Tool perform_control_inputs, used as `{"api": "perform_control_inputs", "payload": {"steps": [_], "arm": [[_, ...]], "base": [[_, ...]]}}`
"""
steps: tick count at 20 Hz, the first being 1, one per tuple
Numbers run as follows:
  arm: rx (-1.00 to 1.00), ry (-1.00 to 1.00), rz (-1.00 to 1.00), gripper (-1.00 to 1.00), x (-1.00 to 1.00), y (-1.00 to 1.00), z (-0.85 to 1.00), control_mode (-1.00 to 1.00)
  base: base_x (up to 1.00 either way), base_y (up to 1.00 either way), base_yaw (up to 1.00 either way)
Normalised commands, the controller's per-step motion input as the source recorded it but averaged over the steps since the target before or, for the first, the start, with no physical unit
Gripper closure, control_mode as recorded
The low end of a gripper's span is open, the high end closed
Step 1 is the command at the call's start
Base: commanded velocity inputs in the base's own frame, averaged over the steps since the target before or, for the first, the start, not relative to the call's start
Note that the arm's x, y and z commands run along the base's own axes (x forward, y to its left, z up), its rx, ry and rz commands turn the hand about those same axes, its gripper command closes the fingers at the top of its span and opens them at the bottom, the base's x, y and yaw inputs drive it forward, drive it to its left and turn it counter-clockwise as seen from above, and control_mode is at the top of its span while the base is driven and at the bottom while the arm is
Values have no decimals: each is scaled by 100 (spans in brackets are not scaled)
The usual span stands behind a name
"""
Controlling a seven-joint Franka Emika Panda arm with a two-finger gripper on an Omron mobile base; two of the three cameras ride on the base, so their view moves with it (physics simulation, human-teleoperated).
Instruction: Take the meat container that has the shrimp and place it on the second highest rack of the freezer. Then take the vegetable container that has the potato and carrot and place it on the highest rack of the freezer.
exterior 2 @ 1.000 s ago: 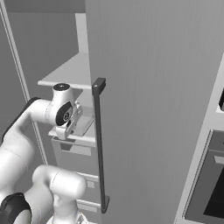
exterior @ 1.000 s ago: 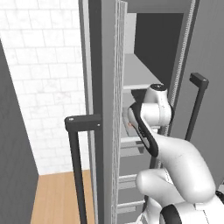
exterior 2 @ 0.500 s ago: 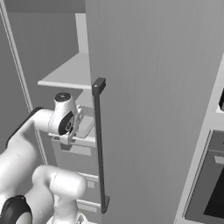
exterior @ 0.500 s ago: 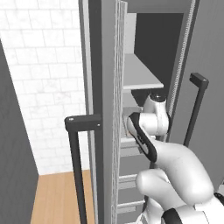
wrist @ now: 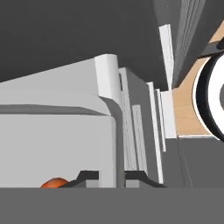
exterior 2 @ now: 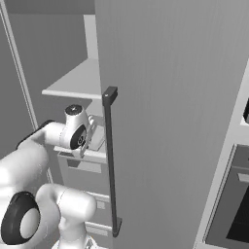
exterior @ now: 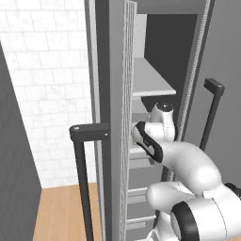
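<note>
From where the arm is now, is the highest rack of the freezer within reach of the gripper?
Probably yes. The freezer stands open, and the highest rack sits bare just above the wrist with nothing between. The gripper is shut on the meat container's rim, so it only needs lifting.

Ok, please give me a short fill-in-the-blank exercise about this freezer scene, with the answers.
1. The door of the freezer stands ___.
2. The gripper is ___ on the wall of the meat container.
3. The shrimp in it is ___ in colour.
Missing words: open; shut; orange.
</note>
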Motion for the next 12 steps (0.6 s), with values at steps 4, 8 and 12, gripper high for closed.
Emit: {"api": "perform_control_inputs", "payload": {"steps": [4,8,12], "arm": [[0,0,0,100,53,0,-6,-100],[-3,0,0,100,31,0,-36,-100],[-1,0,0,100,26,0,-20,-100]], "base": [[0,0,0],[0,0,0],[0,0,0]]}}
